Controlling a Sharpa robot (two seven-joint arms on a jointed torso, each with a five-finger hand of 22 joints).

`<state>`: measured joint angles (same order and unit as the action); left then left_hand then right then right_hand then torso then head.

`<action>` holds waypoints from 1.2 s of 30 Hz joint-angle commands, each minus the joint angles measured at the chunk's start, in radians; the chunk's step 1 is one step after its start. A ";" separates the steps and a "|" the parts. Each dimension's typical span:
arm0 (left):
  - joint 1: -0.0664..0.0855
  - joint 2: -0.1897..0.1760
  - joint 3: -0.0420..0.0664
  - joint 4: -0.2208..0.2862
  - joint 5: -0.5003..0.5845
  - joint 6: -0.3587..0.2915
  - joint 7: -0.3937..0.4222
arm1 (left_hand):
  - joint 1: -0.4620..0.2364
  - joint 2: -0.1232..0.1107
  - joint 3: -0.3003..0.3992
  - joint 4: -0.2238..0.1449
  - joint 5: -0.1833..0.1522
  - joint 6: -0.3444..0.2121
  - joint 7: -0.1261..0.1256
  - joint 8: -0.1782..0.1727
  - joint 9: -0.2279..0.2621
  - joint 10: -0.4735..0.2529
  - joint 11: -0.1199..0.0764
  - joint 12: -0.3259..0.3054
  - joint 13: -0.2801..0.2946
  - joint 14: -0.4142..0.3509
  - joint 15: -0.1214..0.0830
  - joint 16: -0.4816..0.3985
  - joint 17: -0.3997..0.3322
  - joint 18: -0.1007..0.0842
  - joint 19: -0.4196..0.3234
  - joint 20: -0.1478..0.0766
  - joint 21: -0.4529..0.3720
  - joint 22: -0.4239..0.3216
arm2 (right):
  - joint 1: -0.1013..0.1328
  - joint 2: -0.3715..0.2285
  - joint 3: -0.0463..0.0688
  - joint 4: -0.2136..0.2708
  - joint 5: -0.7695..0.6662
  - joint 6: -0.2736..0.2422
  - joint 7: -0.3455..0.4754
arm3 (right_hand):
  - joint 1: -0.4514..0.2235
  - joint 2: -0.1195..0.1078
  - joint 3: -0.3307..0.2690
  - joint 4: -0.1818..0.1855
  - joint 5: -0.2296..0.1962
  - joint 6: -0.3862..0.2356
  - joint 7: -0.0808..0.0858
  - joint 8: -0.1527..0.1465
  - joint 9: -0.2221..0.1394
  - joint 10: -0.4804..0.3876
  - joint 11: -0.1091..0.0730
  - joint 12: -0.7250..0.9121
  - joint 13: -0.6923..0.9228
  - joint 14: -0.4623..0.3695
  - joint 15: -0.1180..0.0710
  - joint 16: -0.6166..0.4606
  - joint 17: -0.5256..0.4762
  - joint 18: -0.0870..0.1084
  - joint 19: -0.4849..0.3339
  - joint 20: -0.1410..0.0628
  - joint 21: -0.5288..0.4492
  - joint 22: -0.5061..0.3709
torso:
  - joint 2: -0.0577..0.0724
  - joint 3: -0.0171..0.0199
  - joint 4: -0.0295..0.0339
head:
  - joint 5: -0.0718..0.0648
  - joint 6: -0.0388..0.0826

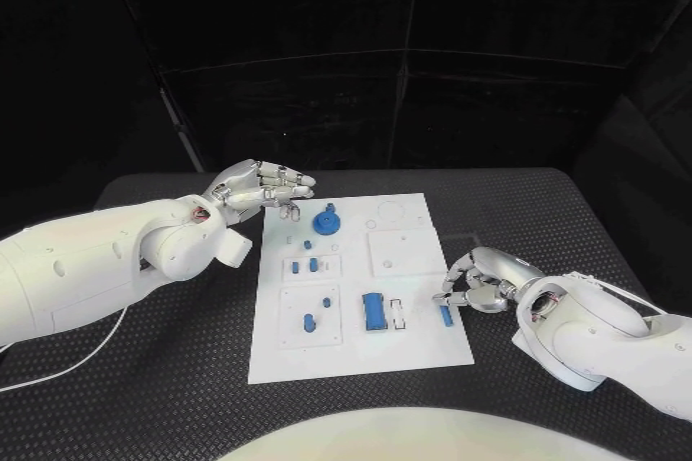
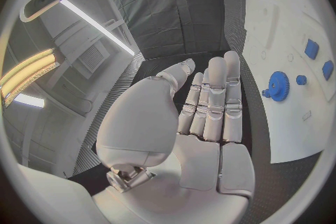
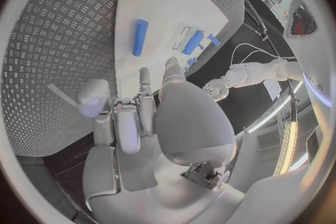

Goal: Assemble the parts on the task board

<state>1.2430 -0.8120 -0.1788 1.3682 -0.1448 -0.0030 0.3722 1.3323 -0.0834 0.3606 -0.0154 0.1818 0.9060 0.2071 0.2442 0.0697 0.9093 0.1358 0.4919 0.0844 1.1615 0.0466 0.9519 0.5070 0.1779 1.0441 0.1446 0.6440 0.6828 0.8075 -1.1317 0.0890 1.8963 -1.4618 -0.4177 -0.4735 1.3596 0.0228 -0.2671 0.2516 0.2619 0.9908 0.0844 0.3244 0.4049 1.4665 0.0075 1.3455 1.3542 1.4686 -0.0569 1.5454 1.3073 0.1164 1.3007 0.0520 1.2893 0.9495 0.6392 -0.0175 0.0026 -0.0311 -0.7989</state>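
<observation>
At the board's upper left corner, the left hand [image 1: 267, 191] hovers with fingers loosely apart, grasping nothing; its wrist view shows the palm flat and empty beside the blue gear [image 2: 279, 87]. Small blue parts [image 1: 303, 267] sit across the white task board [image 1: 411, 353] on the black bench [image 1: 144, 381]. At the board's right edge, the right hand [image 1: 483, 279] curls just beside a blue cylinder [image 1: 446, 314]; whether it touches it, I cannot tell.

Bright white task board [image 1: 361, 281] against dim black surroundings; wrist views bend straight edges.

Matt white task board [image 1: 411, 281]; ribbed black table [image 1: 562, 211]
</observation>
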 commanded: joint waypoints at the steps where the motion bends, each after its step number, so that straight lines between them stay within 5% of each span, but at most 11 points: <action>1: 0.001 -0.001 0.001 0.003 0.001 0.005 0.010 | 0.001 0.010 -0.006 -0.001 -0.004 -0.005 0.000 0.003 0.001 -0.007 -0.002 0.006 -0.002 -0.008 0.001 -0.006 0.001 0.004 -0.005 0.004 -0.004 -0.001 | 0.000 0.006 0.000 -0.002 -0.121 0.066 -0.050 | -0.016 -0.002 -0.008 -0.001 0.003 0.009 -0.002 -0.007 0.001 -0.002 -0.003 -0.004 0.008 0.088 -0.003 -0.004 0.198 -0.006 -0.001 -0.001 -0.004 -0.002 | 0.000 0.0019 -0.0021 | -0.005 0.000; 5: 0.001 -0.001 0.001 0.003 0.001 0.005 0.010 | 0.001 0.010 -0.006 -0.001 -0.004 -0.005 0.000 0.003 0.001 -0.007 -0.002 0.006 -0.002 -0.008 0.001 -0.006 0.001 0.004 -0.005 0.004 -0.004 -0.001 | 0.000 0.012 0.000 -0.008 -0.163 0.091 -0.062 | -0.016 -0.005 -0.011 0.002 -0.001 0.019 -0.005 -0.005 0.004 -0.003 -0.005 -0.007 0.006 0.087 -0.005 -0.005 0.196 -0.005 -0.002 -0.002 -0.006 -0.004 | 0.000 0.0003 0.0034 | -0.015 -0.001; 28: 0.001 0.001 0.001 -0.002 0.001 0.005 0.010 | 0.001 0.010 -0.006 -0.001 -0.004 -0.005 0.000 0.003 0.001 -0.007 -0.002 0.006 -0.002 -0.008 0.001 -0.006 0.001 0.004 -0.005 0.004 -0.004 -0.001 | -0.018 0.031 -0.003 -0.020 -0.245 0.220 -0.079 | -0.008 -0.008 -0.017 0.007 -0.006 0.052 -0.018 0.013 0.029 -0.006 -0.016 -0.016 0.002 0.086 -0.013 -0.008 0.190 -0.004 -0.005 -0.009 -0.013 -0.011 | 0.001 0.0005 0.0025 | -0.015 -0.010; 33: 0.001 0.003 0.001 -0.003 0.001 0.005 0.010 | 0.001 0.010 -0.006 -0.001 -0.004 -0.005 0.000 0.003 0.001 -0.007 -0.002 0.006 -0.002 -0.008 0.001 -0.006 0.001 0.004 -0.005 0.004 -0.004 -0.001 | -0.032 0.038 -0.003 -0.022 -0.247 0.235 -0.080 | 0.024 -0.005 -0.010 -0.010 0.007 0.054 -0.022 0.018 0.043 -0.007 -0.021 -0.019 0.001 0.086 -0.018 -0.009 0.190 -0.004 -0.005 -0.013 -0.015 -0.013 | 0.001 0.0009 0.0020 | -0.015 -0.012; 36: 0.001 0.003 0.001 -0.003 0.001 0.005 0.010 | 0.001 0.010 -0.006 -0.001 -0.004 -0.005 0.000 0.003 0.001 -0.007 -0.002 0.006 -0.002 -0.008 0.001 -0.006 0.001 0.004 -0.005 0.004 -0.004 -0.001 | -0.037 0.051 -0.003 -0.031 -0.259 0.233 -0.082 | 0.090 0.016 0.019 -0.046 0.030 0.046 -0.026 0.015 0.051 -0.009 -0.025 -0.023 -0.001 0.086 -0.022 -0.010 0.189 -0.004 -0.006 -0.017 -0.018 -0.014 | 0.001 0.0014 0.0027 | -0.013 -0.010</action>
<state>1.2430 -0.8102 -0.1788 1.3650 -0.1448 -0.0031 0.3725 1.3323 -0.0834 0.3605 -0.0154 0.1818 0.9060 0.2071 0.2442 0.0697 0.9093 0.1358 0.4919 0.0844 1.1615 0.0466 0.9519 0.5069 0.1779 1.0440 0.1446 0.6440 0.6829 0.7772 -1.0851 0.0916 1.8721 -1.7018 -0.2248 -0.5471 1.4120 0.0116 -0.2555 0.2185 0.2885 1.0441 0.0624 0.3483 0.4605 1.4576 -0.0093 1.3310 1.3694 1.4655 -0.0688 1.5419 1.3077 0.1163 1.2940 0.0438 1.2762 0.9361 0.6404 -0.0168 0.0049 -0.0465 -0.8100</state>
